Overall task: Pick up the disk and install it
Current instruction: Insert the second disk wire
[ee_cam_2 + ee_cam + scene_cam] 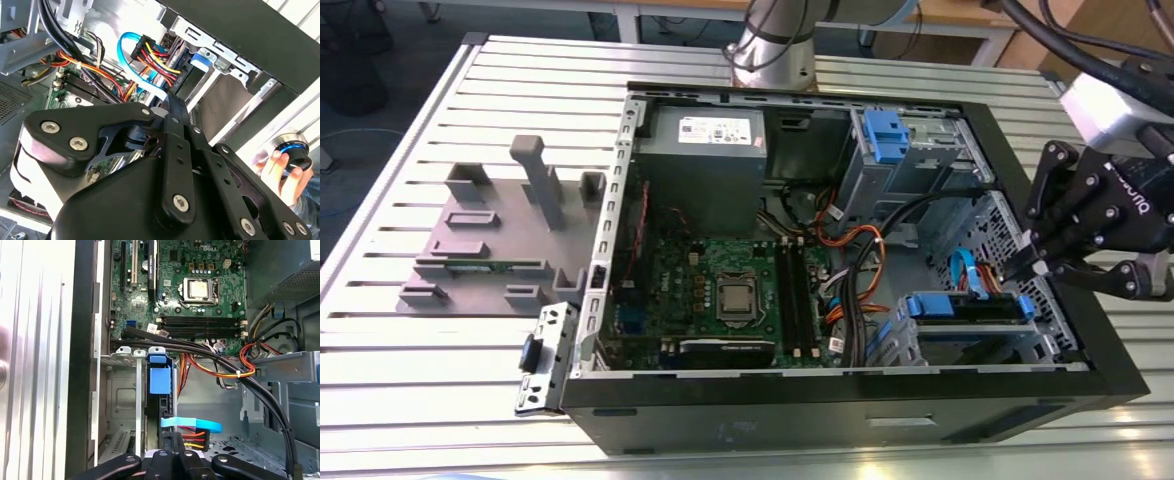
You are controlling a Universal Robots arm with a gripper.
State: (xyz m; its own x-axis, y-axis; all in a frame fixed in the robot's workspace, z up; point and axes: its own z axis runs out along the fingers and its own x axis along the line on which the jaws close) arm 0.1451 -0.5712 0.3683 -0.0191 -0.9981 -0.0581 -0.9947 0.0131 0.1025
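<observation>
Seating the disk (966, 306) squarely in its bay looks like the step in hand: in the exterior view the gripper (1042, 268) hangs at the case's right side, just above the blue-bracketed drive, which sits low in the drive cage (987, 345) near the front right corner. Pressing should go straight along the bay rails, I judge, without tilting. The jaws are clenched shut on nothing.

In the second wrist view the light blue data cable (131, 55) and the red-and-orange power leads (152, 57) crowd the drive's end, and a person's hand (282, 172) rests on a knob outside the case.

In the first wrist view the blue bracket (160, 377) stands between the cage rails, with thick black cables (215, 357) crossing just beyond it, before the motherboard (190, 295).
</observation>
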